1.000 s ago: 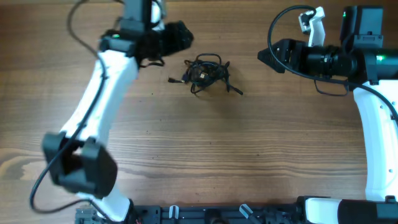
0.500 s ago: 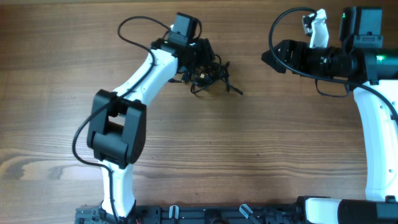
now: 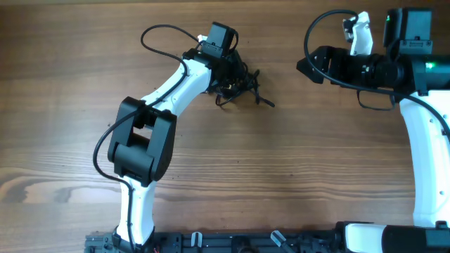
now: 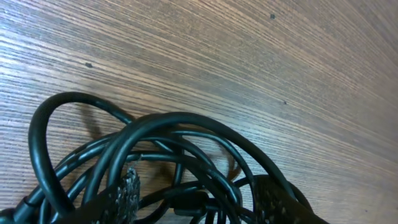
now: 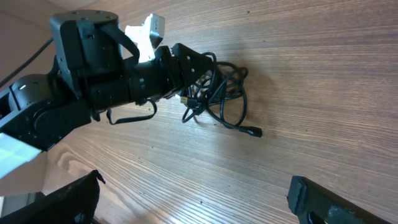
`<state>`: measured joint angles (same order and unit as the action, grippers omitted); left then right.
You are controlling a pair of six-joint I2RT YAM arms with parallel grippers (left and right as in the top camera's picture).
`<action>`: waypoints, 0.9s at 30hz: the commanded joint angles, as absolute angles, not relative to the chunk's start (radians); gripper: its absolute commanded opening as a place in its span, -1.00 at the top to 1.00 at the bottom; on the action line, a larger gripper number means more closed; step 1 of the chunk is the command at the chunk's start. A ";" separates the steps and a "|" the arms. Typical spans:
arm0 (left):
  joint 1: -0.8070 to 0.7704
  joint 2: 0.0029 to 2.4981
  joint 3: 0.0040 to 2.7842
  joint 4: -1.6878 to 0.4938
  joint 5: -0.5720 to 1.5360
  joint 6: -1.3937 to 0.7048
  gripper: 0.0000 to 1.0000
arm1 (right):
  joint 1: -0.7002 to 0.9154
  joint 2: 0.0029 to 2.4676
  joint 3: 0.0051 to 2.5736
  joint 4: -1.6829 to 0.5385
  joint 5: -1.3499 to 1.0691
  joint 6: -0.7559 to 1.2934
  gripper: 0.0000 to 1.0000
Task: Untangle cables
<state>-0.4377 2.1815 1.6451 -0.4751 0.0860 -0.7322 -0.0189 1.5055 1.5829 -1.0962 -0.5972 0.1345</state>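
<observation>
Seen from overhead, the left gripper [image 3: 232, 72] hides the left side of the cables [image 3: 247, 86]; whether its jaws grip them cannot be told. The left wrist view's bottom edge cuts off cables and fingertips [image 4: 127, 194].

Glossy, smooth black plastic-sheathed cables [image 4: 174, 134] sit between the left gripper's [image 4: 196, 208] matt, rough-textured pads [image 4: 129, 190], over a finely grained, satin wooden table [image 4: 249, 56].

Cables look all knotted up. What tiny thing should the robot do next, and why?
Probably close the left hand on the cables. In the left wrist view its fingers sit apart on either side of the bunched loops, so a gentle pinch should catch a strand to pull free.
</observation>
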 commanded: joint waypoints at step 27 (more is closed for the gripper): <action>-0.484 2.257 1.651 -0.524 -0.076 -0.741 0.92 | -0.020 1.516 1.595 -1.109 -0.554 0.134 -1.00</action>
<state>-0.4797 2.2215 1.6451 -0.5186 -0.0521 -0.7376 -0.0189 1.5055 1.5829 -1.1072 -0.5774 0.1345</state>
